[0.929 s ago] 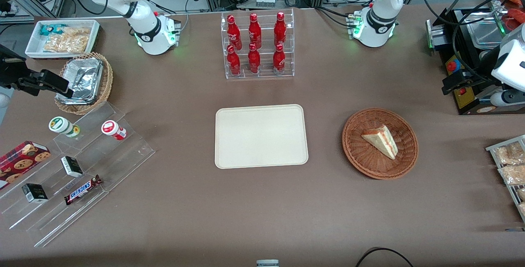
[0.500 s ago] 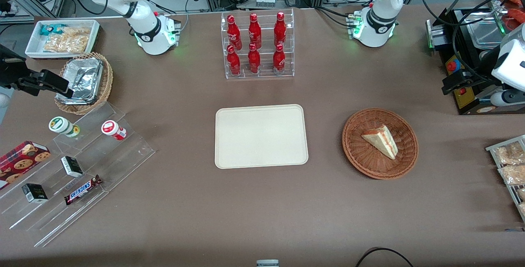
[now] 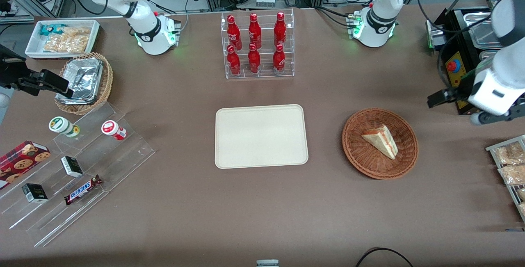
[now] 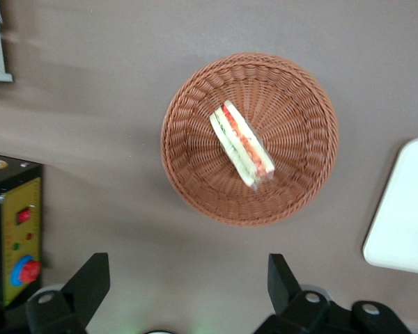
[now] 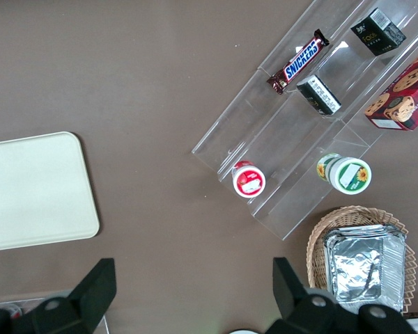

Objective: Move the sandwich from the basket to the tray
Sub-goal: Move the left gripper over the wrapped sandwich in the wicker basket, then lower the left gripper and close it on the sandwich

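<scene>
The end effector (image 4: pixel 188 282) is hovering wide open and empty above the surface near the basket (image 3: pixel 353 152), the sandwich (image 3: pixel 381 140) is lying inside, and the tray (image 3: pixel 261 136) is waiting bare.

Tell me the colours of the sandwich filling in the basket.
Red and green layers between pale bread on the sandwich, clearest in the left wrist view; the open gripper is beside the basket.
</scene>
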You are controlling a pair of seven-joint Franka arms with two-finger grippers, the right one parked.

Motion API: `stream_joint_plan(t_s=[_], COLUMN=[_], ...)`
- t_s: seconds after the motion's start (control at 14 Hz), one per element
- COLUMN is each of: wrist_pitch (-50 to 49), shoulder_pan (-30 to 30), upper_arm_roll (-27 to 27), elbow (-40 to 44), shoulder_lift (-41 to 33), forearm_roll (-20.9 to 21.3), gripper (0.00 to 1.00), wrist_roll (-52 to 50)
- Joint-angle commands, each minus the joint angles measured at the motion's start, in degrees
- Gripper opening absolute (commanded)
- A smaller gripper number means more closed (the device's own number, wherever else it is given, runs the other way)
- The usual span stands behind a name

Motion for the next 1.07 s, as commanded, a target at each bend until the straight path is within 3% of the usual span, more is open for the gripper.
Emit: stream_joint_plan(t_s=[0.0, 0.36, 0.57, 1.0], wrist_pitch=[8.8, 27.1, 34.4, 41.3], shoulder_pan=[-0.7, -1.0, -1.0, -1.1], upper_arm_roll=[-0.5, -2.6, -3.8, -5.9], elbow=[-8.3, -21.1, -25.7, -26.3], shoulder_lift=[-1.4, -1.2, 0.0, 5.9], forearm_roll=[0.1, 0.0, -0.3, -0.5], gripper=[1.00, 1.00, 1.00, 1.00], wrist_roll=[-11.3, -33.1, -37.4, -43.0])
